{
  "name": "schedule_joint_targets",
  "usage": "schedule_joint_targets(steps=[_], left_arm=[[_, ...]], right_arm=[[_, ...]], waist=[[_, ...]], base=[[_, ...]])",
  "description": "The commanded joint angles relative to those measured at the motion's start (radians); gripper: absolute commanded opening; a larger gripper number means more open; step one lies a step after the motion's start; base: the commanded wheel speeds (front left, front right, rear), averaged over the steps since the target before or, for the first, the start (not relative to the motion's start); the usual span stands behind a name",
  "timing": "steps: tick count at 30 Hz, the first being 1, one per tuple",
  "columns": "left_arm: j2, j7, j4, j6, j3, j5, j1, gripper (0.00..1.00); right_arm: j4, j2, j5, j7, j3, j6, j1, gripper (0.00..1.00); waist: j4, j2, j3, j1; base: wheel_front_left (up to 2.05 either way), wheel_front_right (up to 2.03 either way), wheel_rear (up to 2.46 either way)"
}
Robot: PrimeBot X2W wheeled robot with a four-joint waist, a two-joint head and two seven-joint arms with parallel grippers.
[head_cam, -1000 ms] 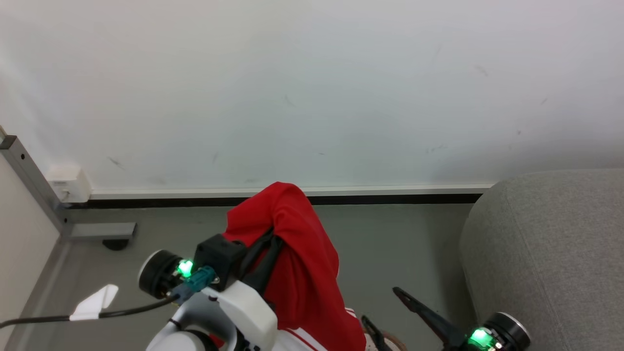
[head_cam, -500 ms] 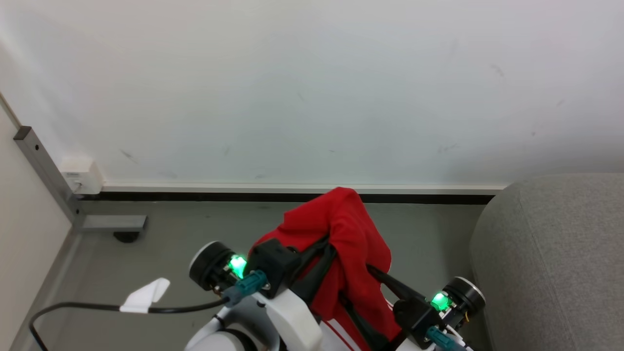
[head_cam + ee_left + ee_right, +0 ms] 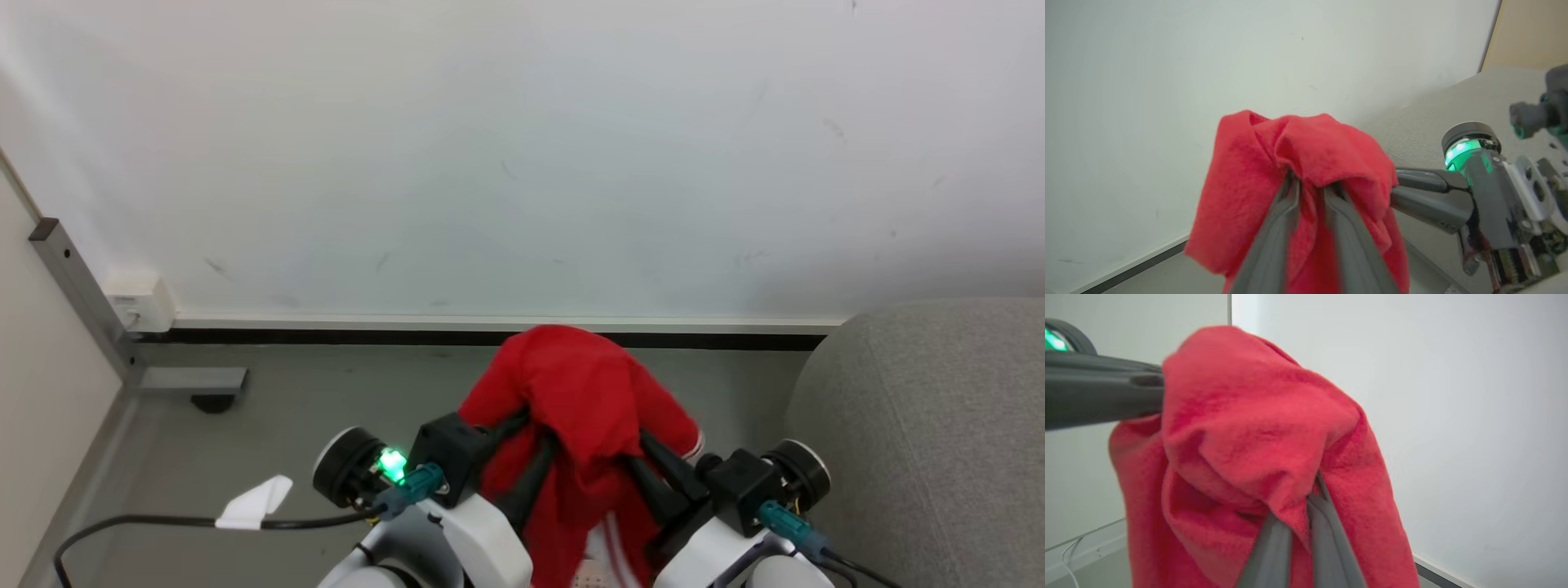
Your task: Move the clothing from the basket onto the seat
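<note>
The pale wall (image 3: 522, 163) takes up the upper half of my head view. The seat (image 3: 922, 425) sits at the lower right as a rounded grey corner, with bare floor (image 3: 326, 384) between it and the arms. The clothing (image 3: 580, 392) is up in the air at lower centre. It is a red bundle draped over both sets of fingers, and its tail hangs down between the forearms with a white-striped edge at the bottom of the frame.

I read this as a handover: my right hand has just closed on the cloth and my left is opening to let go, so the right alone should carry it across to the seat. My right hand (image 3: 1306, 506) has its fingers pressed together on a fold, low in the middle of its wrist view. My left hand (image 3: 1312, 190) shows a narrow gap between its fingers with red fabric in it. I cannot tell whether it is still pinching the cloth or only bearing the drape. The bundle hangs apart from the seat, so the set-down is not yet done.
</note>
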Motion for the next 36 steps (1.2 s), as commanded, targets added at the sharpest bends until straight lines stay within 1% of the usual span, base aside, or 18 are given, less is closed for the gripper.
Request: schedule_joint_targets(steps=[1, 14, 22, 28, 36], left_arm=[[0.004, -0.008, 0.007, 0.003, 0.001, -0.013, 0.011, 1.0], [-0.002, -0.03, 0.034, 0.018, 0.004, -0.029, 0.037, 1.0], [-0.009, -0.045, 0.038, 0.026, 0.0, -0.04, 0.048, 1.0], [-0.008, -0.051, 0.038, 0.03, -0.003, -0.047, 0.058, 1.0], [-0.003, -0.061, 0.023, 0.035, -0.003, -0.053, 0.068, 1.0]], right_arm=[[-0.012, 0.0, 0.003, -0.007, -0.011, -0.002, 0.013, 0.0], [-0.064, -0.006, -0.035, -0.007, -0.156, -0.002, 0.021, 0.0], [-0.101, -0.018, -0.04, -0.006, -0.239, -0.002, 0.041, 0.0], [-0.122, -0.029, -0.051, -0.006, -0.279, -0.002, 0.057, 0.0], [-0.148, -0.043, -0.062, -0.006, -0.304, -0.002, 0.061, 0.0]], waist=[[-0.006, 0.0, 0.001, -0.0001], [-0.069, 0.0, 0.013, -0.0001], [-0.138, 0.0, 0.021, -0.0001], [-0.215, 0.0, 0.034, -0.0001], [-0.351, 0.0, 0.056, -0.0001]], base=[[0.0, 0.0, 0.0], [0.0, 0.0, 0.0], [0.0, 0.0, 0.0], [0.0, 0.0, 0.0], [0.0, 0.0, 0.0]])
